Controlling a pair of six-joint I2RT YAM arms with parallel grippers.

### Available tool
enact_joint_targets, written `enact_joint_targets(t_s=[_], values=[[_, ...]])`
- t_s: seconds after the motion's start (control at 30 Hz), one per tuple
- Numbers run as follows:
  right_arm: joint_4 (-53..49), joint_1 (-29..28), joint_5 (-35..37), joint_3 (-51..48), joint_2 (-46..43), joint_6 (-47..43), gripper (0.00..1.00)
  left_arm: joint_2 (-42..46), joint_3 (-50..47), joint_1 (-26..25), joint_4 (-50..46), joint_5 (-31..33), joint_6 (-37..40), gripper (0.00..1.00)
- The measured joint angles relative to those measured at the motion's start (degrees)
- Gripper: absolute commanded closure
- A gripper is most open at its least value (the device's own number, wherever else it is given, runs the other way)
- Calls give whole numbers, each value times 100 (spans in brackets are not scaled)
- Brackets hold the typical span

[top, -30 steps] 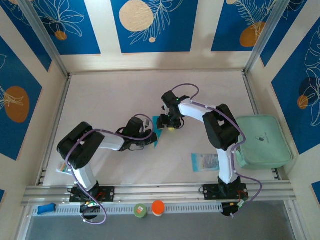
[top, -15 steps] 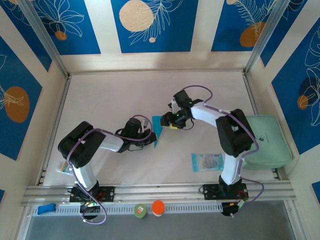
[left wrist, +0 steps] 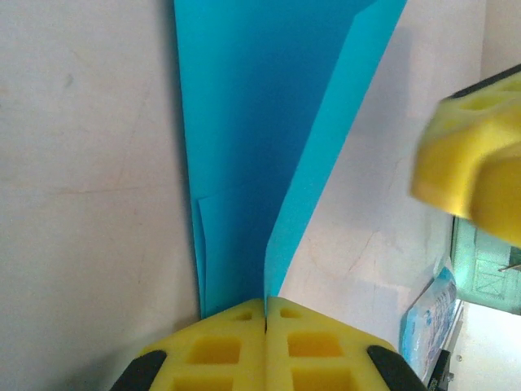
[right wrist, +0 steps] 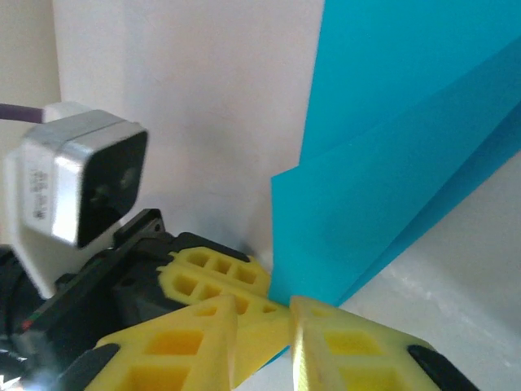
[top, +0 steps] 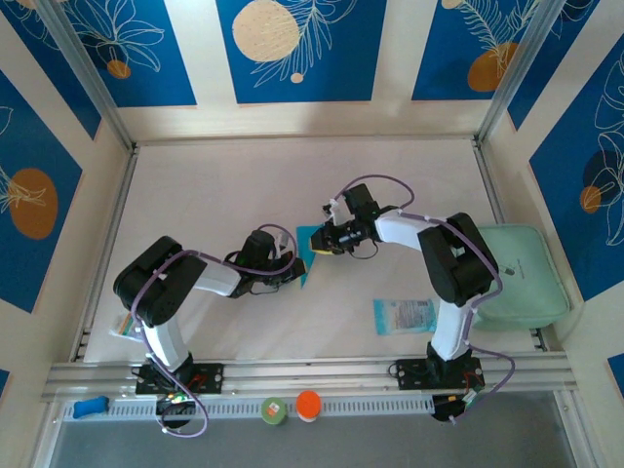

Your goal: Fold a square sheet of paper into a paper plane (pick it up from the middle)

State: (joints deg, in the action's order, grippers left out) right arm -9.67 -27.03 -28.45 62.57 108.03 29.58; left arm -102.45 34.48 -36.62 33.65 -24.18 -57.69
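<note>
The cyan sheet of paper (top: 308,246) is folded into a narrow tapering shape with overlapping flaps (left wrist: 252,122). It lies roughly flat at the table's middle. My left gripper (left wrist: 266,314) is shut on its narrow end, with the paper pinched between the yellow pads. In the top view the left gripper (top: 295,267) sits at the paper's lower left. My right gripper (top: 317,241) is at the paper's right side. In the right wrist view the right gripper (right wrist: 263,303) has its jaws a little apart. The paper's lower corner (right wrist: 391,187) and the left gripper's pads (right wrist: 213,273) lie just beyond the gap.
A pale printed packet (top: 403,316) lies on the table between the arms. A mint-green pad (top: 514,276) sits at the right wall. An orange cap (top: 308,405) and a green one (top: 274,410) rest on the front rail.
The right gripper has risen and shifted slightly left to the paper's edge, and its jaws have narrowed. The left gripper has kept its grip in the same spot.
</note>
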Motion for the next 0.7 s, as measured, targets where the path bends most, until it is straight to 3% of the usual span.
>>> enact_joint_targets(t_s=[0.7], values=[[-122, -153, -24, 496, 667, -107, 82, -7, 0, 13, 7, -33, -37, 91]])
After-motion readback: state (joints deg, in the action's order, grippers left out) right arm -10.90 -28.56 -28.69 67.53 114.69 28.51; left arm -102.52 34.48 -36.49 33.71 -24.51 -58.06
